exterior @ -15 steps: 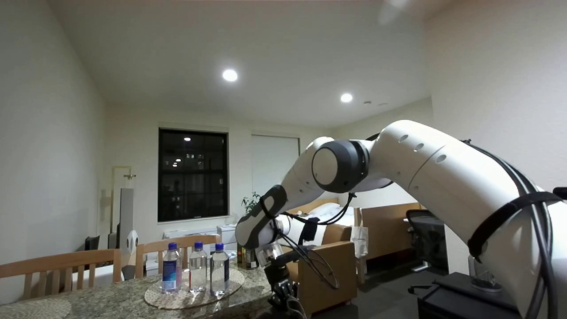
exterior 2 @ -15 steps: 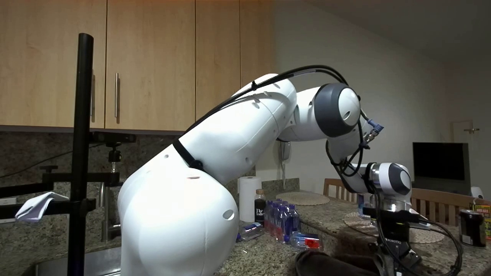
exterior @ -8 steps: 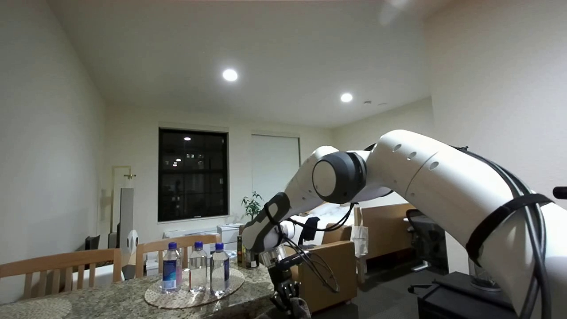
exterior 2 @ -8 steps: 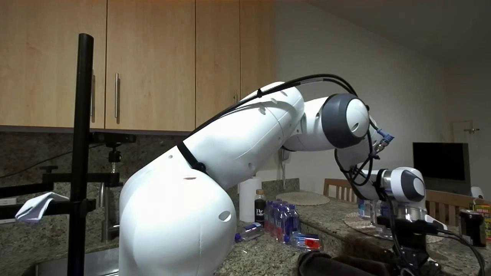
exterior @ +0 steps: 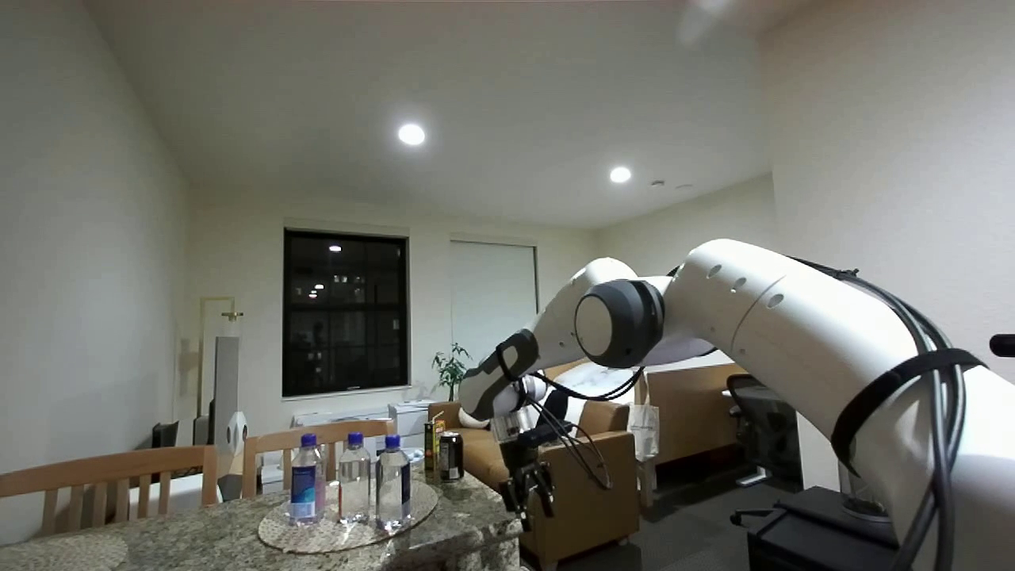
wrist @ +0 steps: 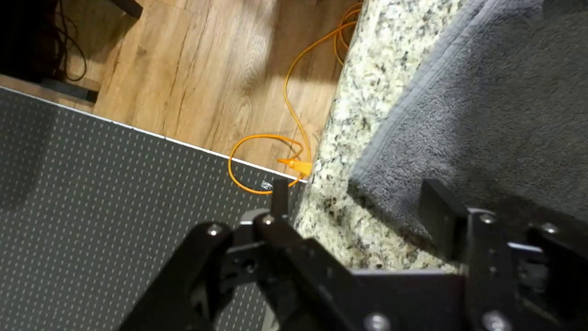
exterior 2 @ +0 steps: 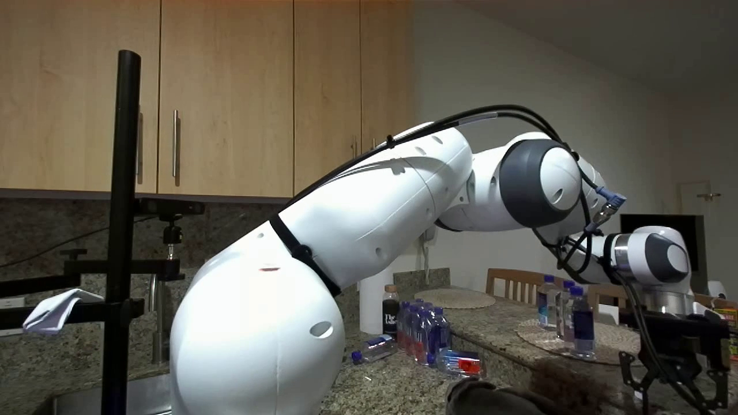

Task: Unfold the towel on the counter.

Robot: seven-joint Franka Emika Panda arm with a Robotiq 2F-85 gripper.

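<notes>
In the wrist view the grey towel [wrist: 487, 119] lies on the speckled stone counter [wrist: 353, 133], a lighter hem along its left edge and one corner pointing down towards my jaws. My gripper [wrist: 357, 202] is open, with nothing between its fingers. Its right finger overlaps the towel in the picture; whether they touch I cannot tell. The left one appears past the counter's edge. Folds of the towel [exterior 2: 490, 400] show dark at the bottom of an exterior view, where the gripper [exterior 2: 679, 400] stands to their right. In an exterior view my gripper [exterior: 536, 515] also looks spread and empty; the towel is hidden there.
Upright water bottles [exterior: 354, 484] stand on a round woven mat [exterior: 277, 539] on a raised ledge, near a black can [exterior: 451, 456]. Several more bottles [exterior 2: 424, 334] crowd the counter beyond the towel. Below the counter's edge, an orange cable's plug [wrist: 301, 167] lies on the floor.
My gripper has opened and let go of the towel, which drops lower in an exterior view. The arm has shifted to the right in both exterior views, and the wrist has come up.
</notes>
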